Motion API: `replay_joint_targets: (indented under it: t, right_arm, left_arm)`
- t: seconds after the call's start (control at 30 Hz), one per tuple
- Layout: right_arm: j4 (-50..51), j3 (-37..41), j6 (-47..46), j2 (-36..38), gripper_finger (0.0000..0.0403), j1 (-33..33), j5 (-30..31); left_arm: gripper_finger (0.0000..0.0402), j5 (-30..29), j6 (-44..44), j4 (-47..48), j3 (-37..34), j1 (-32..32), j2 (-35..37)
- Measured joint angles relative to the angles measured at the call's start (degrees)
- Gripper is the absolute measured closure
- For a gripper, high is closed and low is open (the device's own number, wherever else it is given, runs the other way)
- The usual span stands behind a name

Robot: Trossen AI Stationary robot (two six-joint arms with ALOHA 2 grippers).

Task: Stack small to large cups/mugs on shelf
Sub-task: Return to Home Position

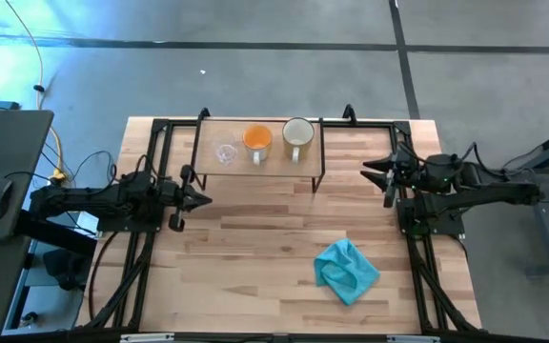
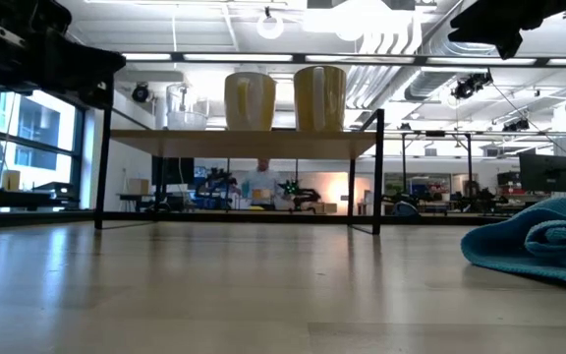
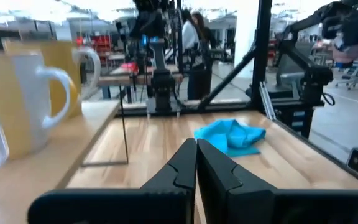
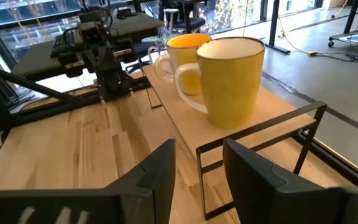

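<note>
Three vessels stand in a row on the low wooden shelf (image 1: 212, 133) at the table's far middle: a clear glass cup (image 1: 225, 152) on the left, an orange mug (image 1: 257, 140) in the middle and a cream-white mug (image 1: 297, 134) on the right. The low view shows the same row on the shelf board (image 2: 244, 144), glass cup (image 2: 187, 108) leftmost. My left gripper (image 1: 201, 200) hovers shut just left of the shelf's near left corner; its fingers meet (image 3: 196, 155). My right gripper (image 1: 377, 175) waits open to the right of the shelf, its fingers (image 4: 197, 158) pointing toward the cream-white mug (image 4: 229, 78).
A crumpled teal-blue cloth (image 1: 348, 270) lies on the near right part of the tabletop and fills the low view's right side (image 2: 543, 244). Black frame rails run along both table sides. Bare wood lies between the shelf and the near edge.
</note>
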State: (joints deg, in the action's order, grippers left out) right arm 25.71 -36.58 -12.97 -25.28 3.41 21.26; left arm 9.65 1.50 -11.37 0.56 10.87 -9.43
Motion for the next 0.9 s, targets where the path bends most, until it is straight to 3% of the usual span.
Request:
replay_joint_targets:
  t: [0.17, 0.4, 0.53, 0.7, 0.9]
  right_arm:
    - [0.03, 0.00, 0.33, -0.24, 0.0277, -0.01, 0.00]
    - [-1.39, 0.00, 1.44, -0.11, 0.0277, -0.01, -0.03]
    - [-1.40, 0.00, 1.44, -0.11, 0.0277, 0.01, -0.57]
    - [-1.41, 0.00, 2.03, 0.00, 0.0277, 0.01, -1.79]
    - [-1.55, 0.02, 2.51, 1.43, 0.0277, 0.01, -2.09]
  left_arm:
    - [0.0398, -1.93, -0.42, 3.33, -0.07, 0.00, -0.04]
    - [0.0399, -3.51, -0.19, -5.19, -0.07, 0.00, 1.76]
    - [0.0399, -6.56, 0.19, -4.43, -0.07, 0.00, 5.05]
    - [0.0399, -6.24, -1.18, -4.45, -0.07, -0.02, 9.09]
    - [0.0399, -7.98, -1.97, -8.27, -0.04, -0.04, 9.12]
